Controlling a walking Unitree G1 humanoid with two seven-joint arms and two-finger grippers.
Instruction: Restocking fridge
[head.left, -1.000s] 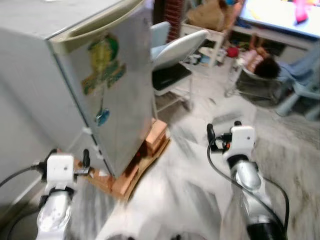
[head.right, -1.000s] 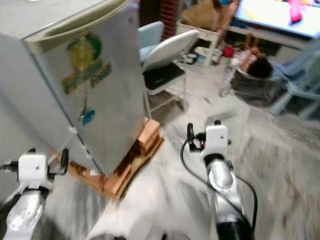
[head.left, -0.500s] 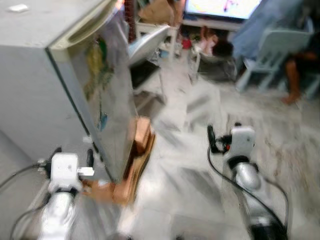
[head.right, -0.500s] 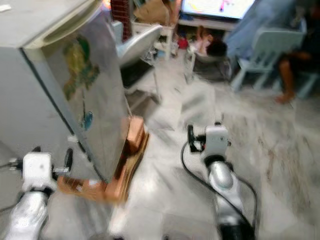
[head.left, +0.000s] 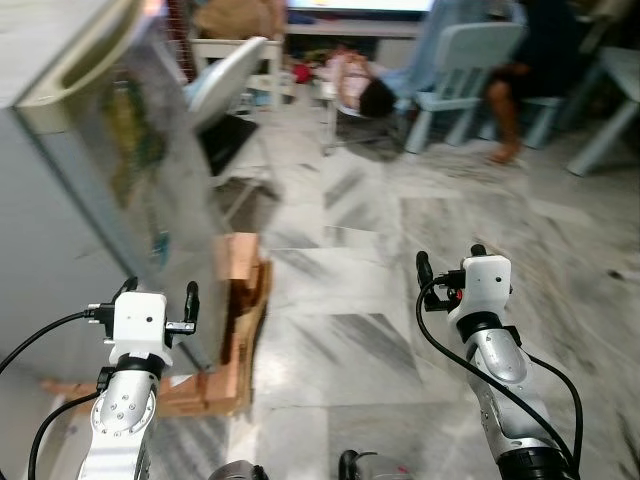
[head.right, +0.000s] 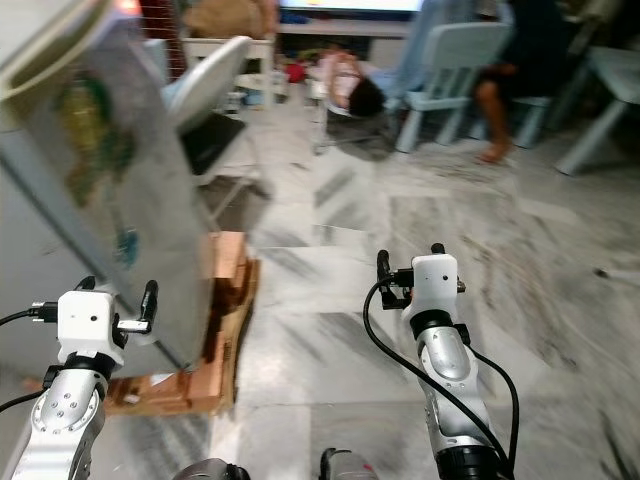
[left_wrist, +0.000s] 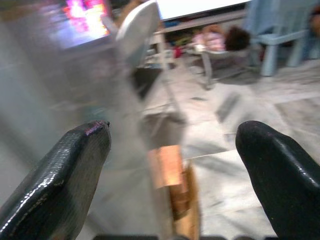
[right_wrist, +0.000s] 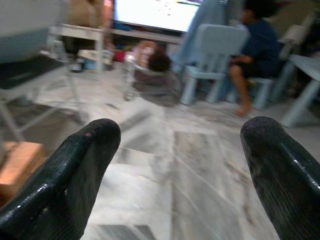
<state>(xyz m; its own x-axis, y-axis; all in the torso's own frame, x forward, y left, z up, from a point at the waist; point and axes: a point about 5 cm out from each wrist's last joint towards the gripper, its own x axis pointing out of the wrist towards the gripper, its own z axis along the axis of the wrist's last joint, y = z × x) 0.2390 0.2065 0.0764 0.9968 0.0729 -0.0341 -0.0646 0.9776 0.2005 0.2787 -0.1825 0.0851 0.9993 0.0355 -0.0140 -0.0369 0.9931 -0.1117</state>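
Both end effectors, left (head.left: 157, 297) and right (head.left: 448, 262), are hanging wide open and empty at lower frame. Fridge (head.left: 95, 190) is standing closed at left on wooden blocks (head.left: 238, 300); I'd be squaring up to its door first, minding the white chair (head.left: 228, 90) and seated person (head.left: 520, 80) beyond.

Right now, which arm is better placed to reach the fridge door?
Left, probably. The left gripper, fingers apart and holding nothing, hangs just in front of the closed fridge. The right gripper, also open, hangs over bare floor, well clear of it.
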